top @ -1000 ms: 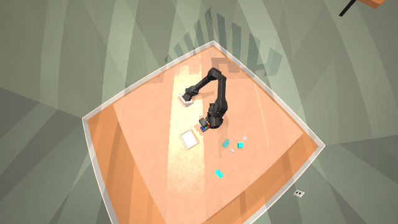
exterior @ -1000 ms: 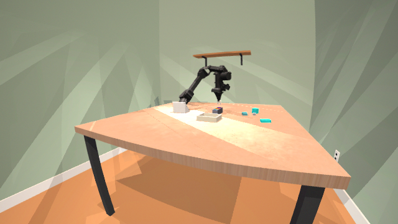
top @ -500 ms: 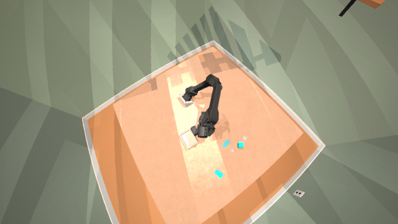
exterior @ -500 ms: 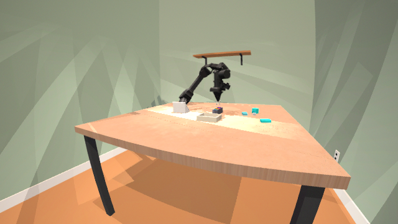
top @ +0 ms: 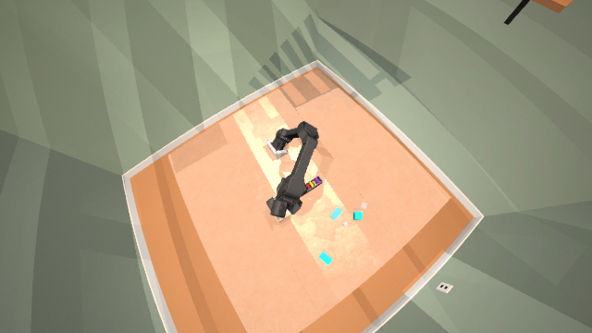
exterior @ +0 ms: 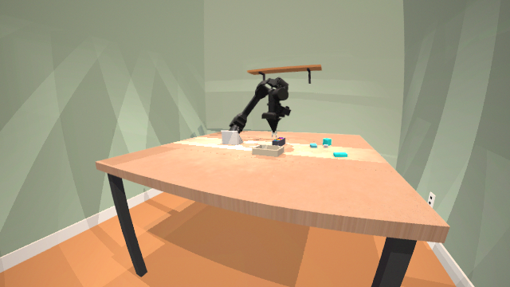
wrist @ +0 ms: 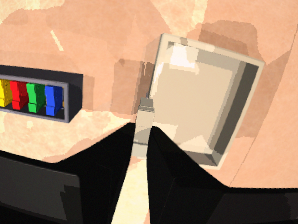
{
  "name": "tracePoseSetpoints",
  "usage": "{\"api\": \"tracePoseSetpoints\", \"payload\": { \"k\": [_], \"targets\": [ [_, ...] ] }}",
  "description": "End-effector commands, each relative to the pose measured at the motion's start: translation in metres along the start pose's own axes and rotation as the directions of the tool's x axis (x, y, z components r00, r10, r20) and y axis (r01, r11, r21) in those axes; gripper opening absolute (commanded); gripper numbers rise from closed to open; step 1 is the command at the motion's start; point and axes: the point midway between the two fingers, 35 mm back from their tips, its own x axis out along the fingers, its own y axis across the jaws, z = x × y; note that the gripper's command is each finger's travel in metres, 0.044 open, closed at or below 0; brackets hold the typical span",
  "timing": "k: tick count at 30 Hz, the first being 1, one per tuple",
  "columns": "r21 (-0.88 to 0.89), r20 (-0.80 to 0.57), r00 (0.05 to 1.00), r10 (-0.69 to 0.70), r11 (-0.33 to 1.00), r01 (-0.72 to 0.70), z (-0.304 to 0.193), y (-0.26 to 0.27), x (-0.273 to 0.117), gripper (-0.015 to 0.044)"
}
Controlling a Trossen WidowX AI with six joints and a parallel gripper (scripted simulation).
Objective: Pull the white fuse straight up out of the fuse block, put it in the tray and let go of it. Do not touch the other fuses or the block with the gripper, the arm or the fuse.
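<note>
My gripper is shut on the white fuse, which hangs upright below the fingertips, above the table. In the wrist view the fuse's lower end overlaps the left wall of the beige tray. The tray is empty; in the top view the arm hides most of it. The dark fuse block lies left of the fuse in the wrist view, apart from it. Its blue fuse, green fuse, red fuse and yellow fuse stand in it.
A purple fuse shows at the block's far end. Cyan pieces, a teal cube and small pale cubes lie on the table beyond the block, away from the tray.
</note>
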Motion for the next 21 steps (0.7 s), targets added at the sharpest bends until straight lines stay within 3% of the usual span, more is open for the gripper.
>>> {"api": "tracePoseSetpoints", "payload": {
  "k": [1,7,21],
  "targets": [
    [-0.006,0.004,1.0,-0.006,1.0,0.006,-0.003,-0.023,-0.001,0.0],
    [-0.009,0.004,1.0,-0.001,1.0,0.001,-0.011,-0.054,0.004,0.0],
    [-0.009,0.004,1.0,-0.001,1.0,0.001,-0.01,-0.055,0.019,0.0]
  ]
}}
